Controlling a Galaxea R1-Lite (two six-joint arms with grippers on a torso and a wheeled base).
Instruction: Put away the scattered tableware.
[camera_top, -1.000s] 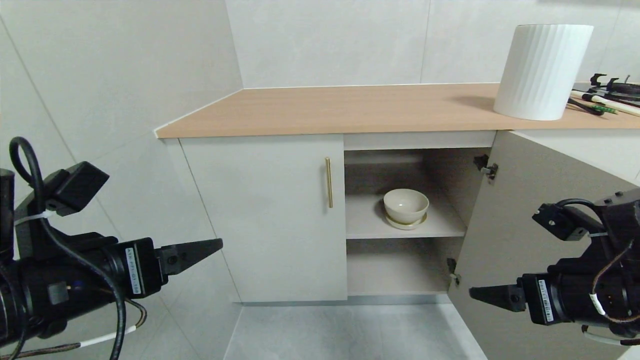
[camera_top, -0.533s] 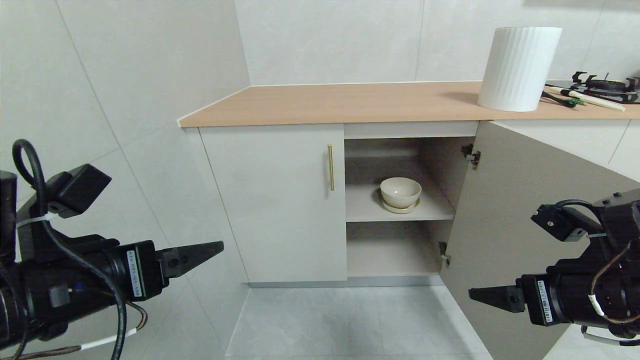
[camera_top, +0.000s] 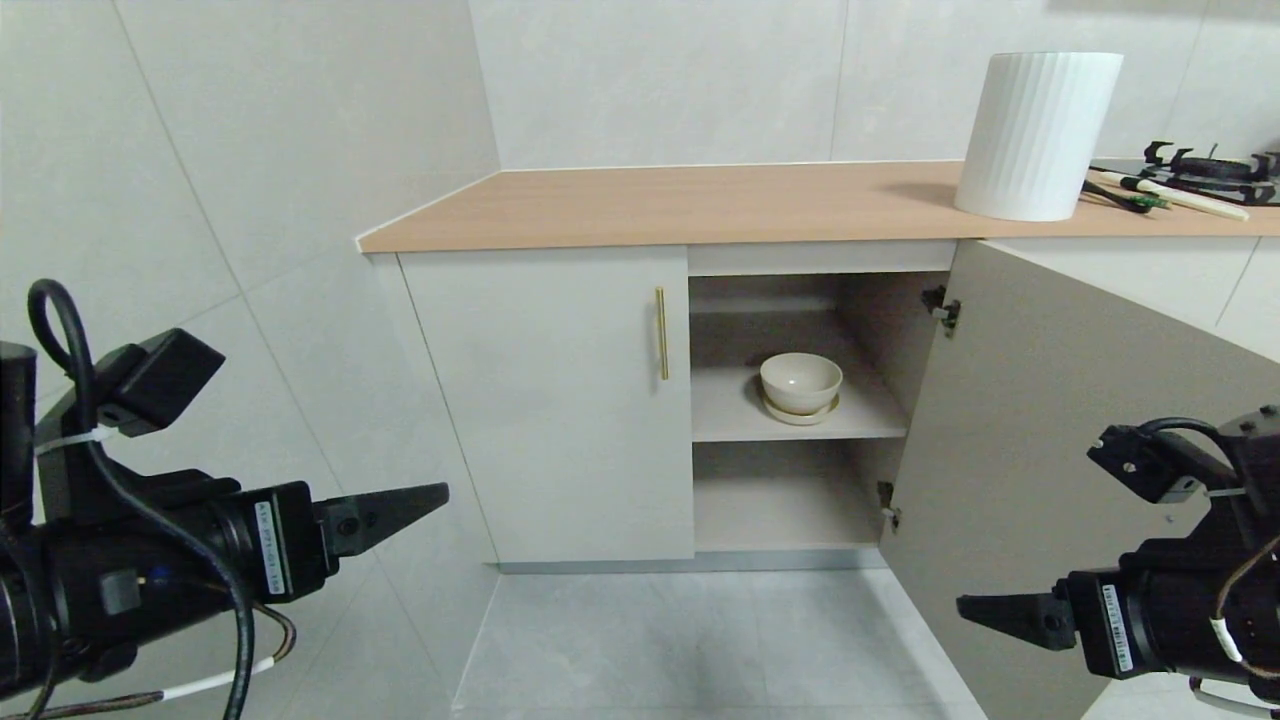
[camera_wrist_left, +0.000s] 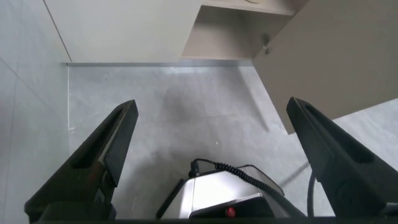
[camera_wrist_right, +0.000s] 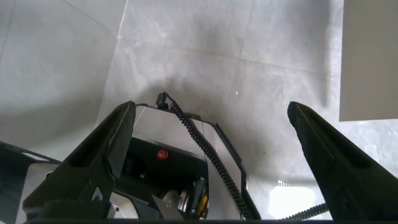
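Door (camera_top: 1010, 420) stands open close ahead of right claw (camera_top: 975, 606), well apart from left claw (camera_top: 425, 497); bowl (camera_top: 801, 381) rests inside on shelf (camera_top: 730, 415). Both claws gape wide, empty.

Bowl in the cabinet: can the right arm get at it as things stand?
Probably yes. The right door stands open, the bowl sits on a plate on the upper shelf, and nothing stands between it and the open right gripper, which hangs low, short of it.

left claw (camera_wrist_left: 211, 111), right claw (camera_wrist_right: 211, 109): both agape
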